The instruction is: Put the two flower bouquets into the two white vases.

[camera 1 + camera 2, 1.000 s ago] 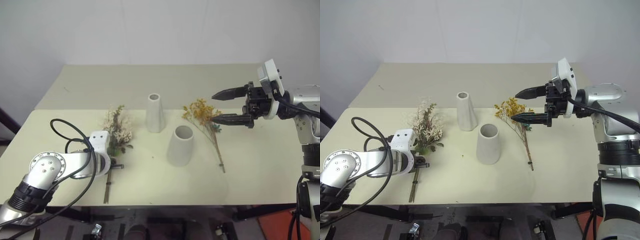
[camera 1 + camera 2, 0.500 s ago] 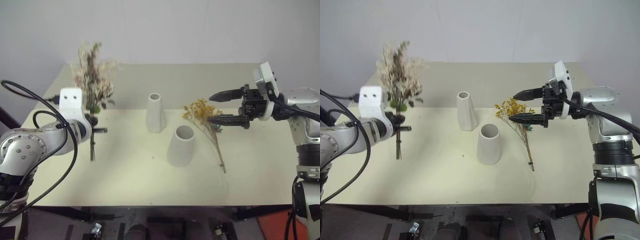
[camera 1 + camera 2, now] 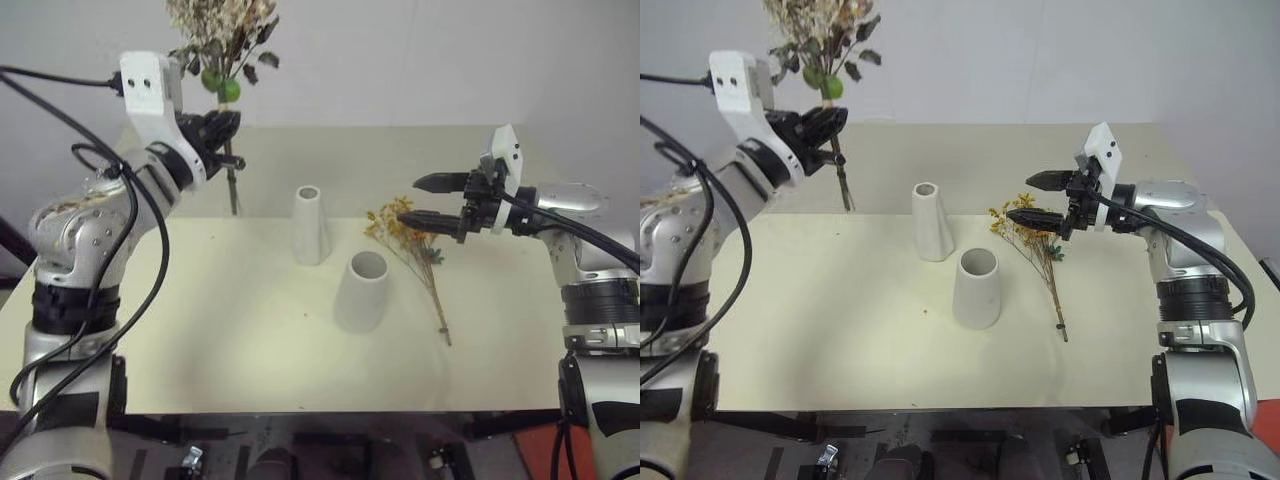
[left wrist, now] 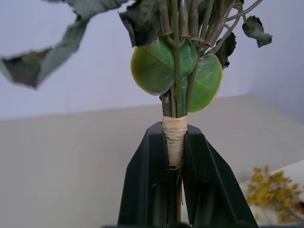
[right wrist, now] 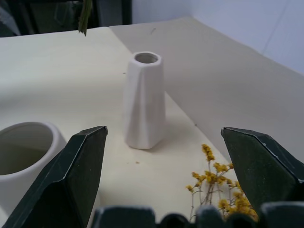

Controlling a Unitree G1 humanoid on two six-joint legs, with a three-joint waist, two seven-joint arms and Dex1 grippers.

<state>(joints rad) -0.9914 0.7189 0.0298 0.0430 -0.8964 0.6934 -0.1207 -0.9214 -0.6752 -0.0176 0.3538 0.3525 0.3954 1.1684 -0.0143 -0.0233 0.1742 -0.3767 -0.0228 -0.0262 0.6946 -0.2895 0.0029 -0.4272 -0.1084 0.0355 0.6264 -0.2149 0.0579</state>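
Left gripper (image 4: 175, 156) is clamping the cream-white bunch (image 3: 222, 40) upright, high up. Right gripper (image 3: 408, 198) is hovering wide open just over the yellow bunch (image 3: 410, 235).

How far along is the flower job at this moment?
Done: nothing; the tall vase and the wide vase stand empty. In hand: the left gripper is shut on the cream bouquet, held upright above the table. Left: the yellow bouquet lies on the table, the open right gripper over its blooms.

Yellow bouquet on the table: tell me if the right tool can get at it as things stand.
Probably yes. The right tool hangs open just above the yellow bouquet, which lies flat beside the wide vase; nothing stands between them.
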